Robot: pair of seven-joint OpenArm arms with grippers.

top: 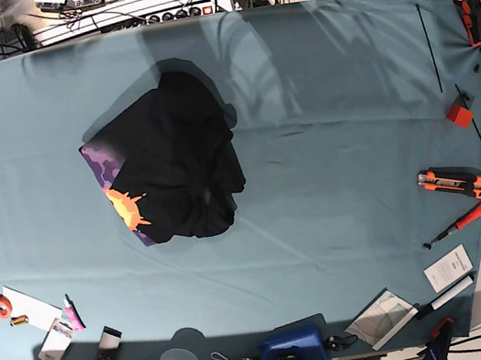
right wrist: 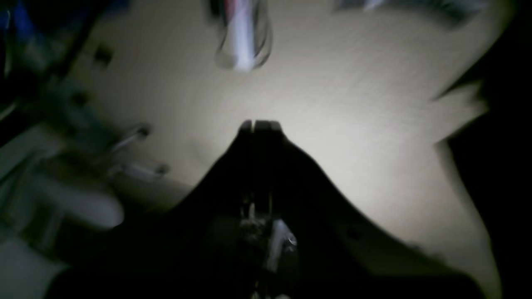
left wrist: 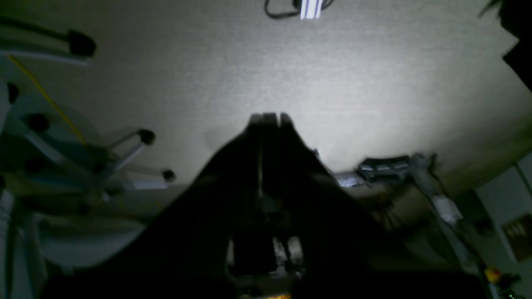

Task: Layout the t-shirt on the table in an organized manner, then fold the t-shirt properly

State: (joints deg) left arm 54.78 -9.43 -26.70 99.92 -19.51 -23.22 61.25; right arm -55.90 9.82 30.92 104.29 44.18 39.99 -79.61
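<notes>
T-shirt (top: pixel 176 159): crumpled in a heap, left of centre on the table (top: pixel 334 126).
Left gripper (left wrist: pixel 269 118): jaws closed, nothing held.
Right gripper (right wrist: pixel 258 123): jaws closed, nothing held.

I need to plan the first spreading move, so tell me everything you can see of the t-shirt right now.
The t-shirt is a black, soft-looking garment lying crumpled in an irregular heap, not spread out. Purple print shows along its left edge, with an orange-yellow splash below it. No sleeves, collar or tag can be made out. It rests on the teal-covered table, left of centre in the base view, casting a shadow at its upper edge. Nothing else touches it; neither arm appears in the base view.
</notes>
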